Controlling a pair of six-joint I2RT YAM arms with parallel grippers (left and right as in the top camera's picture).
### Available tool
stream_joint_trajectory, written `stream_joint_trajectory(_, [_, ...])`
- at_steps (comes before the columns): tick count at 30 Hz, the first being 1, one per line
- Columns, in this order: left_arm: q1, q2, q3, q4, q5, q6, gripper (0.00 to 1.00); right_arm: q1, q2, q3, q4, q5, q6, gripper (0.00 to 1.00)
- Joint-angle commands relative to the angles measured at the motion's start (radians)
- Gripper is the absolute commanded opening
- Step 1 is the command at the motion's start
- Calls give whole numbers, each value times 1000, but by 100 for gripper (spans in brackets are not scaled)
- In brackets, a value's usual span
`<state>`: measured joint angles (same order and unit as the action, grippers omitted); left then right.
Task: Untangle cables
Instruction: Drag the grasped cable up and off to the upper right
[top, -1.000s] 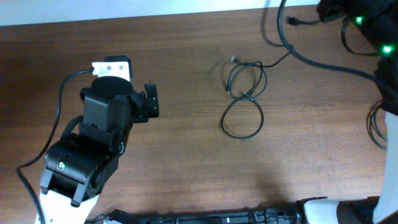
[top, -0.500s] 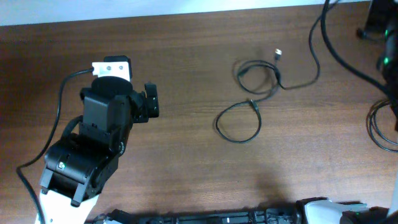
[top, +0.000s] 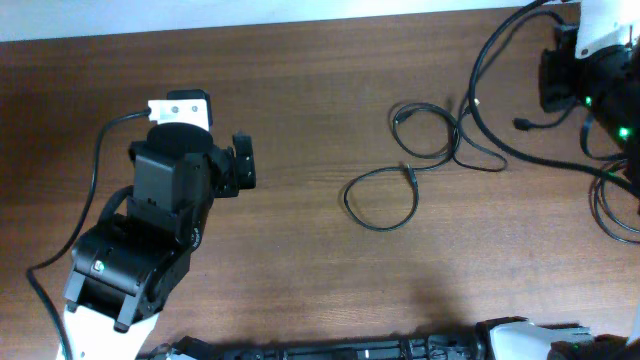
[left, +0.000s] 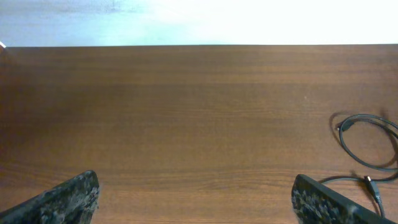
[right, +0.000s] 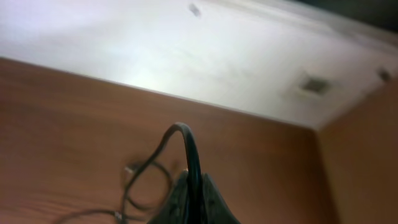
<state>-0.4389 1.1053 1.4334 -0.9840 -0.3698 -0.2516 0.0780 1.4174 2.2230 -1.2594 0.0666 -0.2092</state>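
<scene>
The cables lie right of centre on the brown table (top: 300, 260): one thin black loop (top: 346, 198) nearer the front and a second loop (top: 457, 128) behind it. A strand rises from them toward the right arm (top: 600, 45) at the far right corner. In the right wrist view my right gripper (right: 193, 179) is shut on a black cable (right: 186, 140) that arches up out of its fingers, with blurred loops (right: 146, 171) on the table below. My left gripper (left: 196, 199) hovers open and empty, well left of the cable loops (left: 343, 142).
Thicker black arm wires (top: 610, 205) coil at the table's right edge, and another runs from the left arm (top: 140, 250) toward the front left. The table's far edge (left: 199, 45) meets a white wall.
The right arm has moved along the far right corner, dragging the cables rightward, and the loops have spread apart. The left arm has not moved.
</scene>
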Motion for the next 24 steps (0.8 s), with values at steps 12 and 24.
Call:
stream_joint_trajectory(12, [5,1,6,1,8,-10,99,0,-101,6,828,-428,299,4])
stream_joint_trajectory(24, [5,1,6,1,8,-10,99,0,-74,6,912,-508,409,4])
